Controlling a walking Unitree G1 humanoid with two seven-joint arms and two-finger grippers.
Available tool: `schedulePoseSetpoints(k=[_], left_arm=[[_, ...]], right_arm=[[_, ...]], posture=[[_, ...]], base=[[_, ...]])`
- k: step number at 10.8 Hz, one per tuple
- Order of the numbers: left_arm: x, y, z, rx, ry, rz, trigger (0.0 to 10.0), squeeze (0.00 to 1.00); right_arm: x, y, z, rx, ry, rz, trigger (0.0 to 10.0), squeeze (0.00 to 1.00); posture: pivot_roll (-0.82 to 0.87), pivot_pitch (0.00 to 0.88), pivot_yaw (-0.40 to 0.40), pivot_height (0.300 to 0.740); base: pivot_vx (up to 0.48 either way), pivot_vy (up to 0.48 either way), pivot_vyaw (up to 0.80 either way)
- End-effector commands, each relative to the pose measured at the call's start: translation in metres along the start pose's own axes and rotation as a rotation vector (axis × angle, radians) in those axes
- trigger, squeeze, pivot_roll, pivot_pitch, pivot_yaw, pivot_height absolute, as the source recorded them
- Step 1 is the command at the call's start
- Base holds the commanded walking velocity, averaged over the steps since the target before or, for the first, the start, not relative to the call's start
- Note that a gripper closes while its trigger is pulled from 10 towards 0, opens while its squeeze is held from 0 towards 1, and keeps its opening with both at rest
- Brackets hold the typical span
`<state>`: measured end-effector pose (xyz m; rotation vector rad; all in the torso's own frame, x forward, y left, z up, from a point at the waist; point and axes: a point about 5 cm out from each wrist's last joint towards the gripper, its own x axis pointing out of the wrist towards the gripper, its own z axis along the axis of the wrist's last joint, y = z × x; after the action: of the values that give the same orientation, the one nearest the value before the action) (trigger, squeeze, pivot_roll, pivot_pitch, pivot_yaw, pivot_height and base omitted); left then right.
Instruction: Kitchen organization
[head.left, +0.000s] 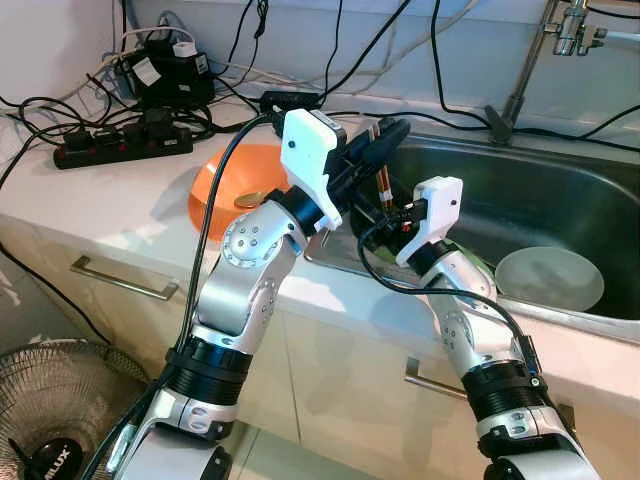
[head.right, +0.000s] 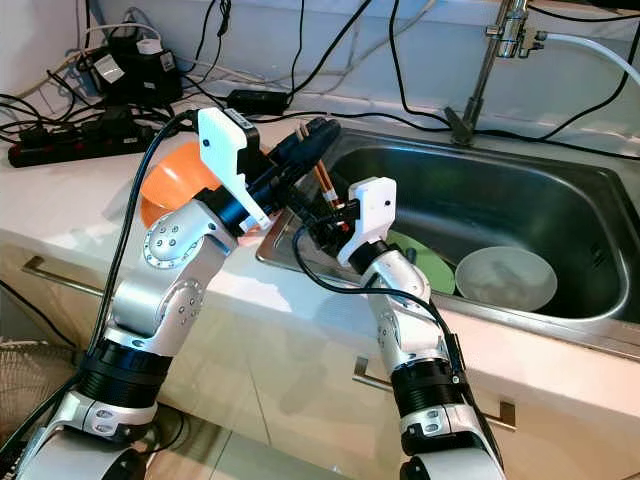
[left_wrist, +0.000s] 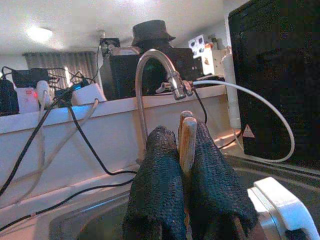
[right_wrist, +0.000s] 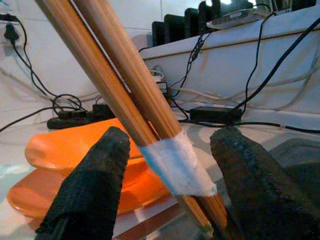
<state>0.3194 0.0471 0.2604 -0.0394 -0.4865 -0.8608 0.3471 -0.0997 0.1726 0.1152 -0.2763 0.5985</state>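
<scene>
Near the centre of the left eye view, the left gripper is clamped on a pair of taped wooden chopsticks over the left rim of the stainless steel sink. Just below, the right gripper meets the sticks' lower ends. An orange plastic bowl sits centre-left on the pale countertop, a round grey dish lies lower right in the basin, and a black power strip lies upper left.

Left wrist view: at centre bottom, the black fingers press together on the chopsticks' tip, with the curved chrome faucet above.

Right wrist view: the fingers stand apart on either side of the chopsticks, which run from upper left to bottom centre; white tape binds them, touching neither pad. The orange bowl fills the lower left.
</scene>
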Motion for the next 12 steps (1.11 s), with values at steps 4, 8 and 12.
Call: schedulePoseSetpoints(k=[4, 8, 12], left_arm=[[0.0004, -0.0066, -0.0027, -0.015, 0.019, -0.029, 10.0, 0.00], [0.0002, -0.0064, -0.0034, -0.025, 0.020, -0.023, 10.0, 0.00], [0.0002, -0.0051, -0.0038, -0.010, 0.022, -0.005, 10.0, 0.00]], right_arm=[[0.0039, 0.0037, -0.0012, 0.003, 0.001, 0.000, 0.0, 0.00], [0.0041, 0.0005, -0.0025, -0.001, 0.007, -0.020, 0.0, 0.00], [0.0049, 0.0001, -0.0030, -0.004, 0.006, -0.027, 0.0, 0.00]], posture=[[0.18, 0.000, 0.046, 0.740], [0.18, 0.000, 0.047, 0.740], [0.19, 0.000, 0.047, 0.740]], base=[[0.000, 0.000, 0.00], [0.000, 0.000, 0.00], [0.000, 0.000, 0.00]])
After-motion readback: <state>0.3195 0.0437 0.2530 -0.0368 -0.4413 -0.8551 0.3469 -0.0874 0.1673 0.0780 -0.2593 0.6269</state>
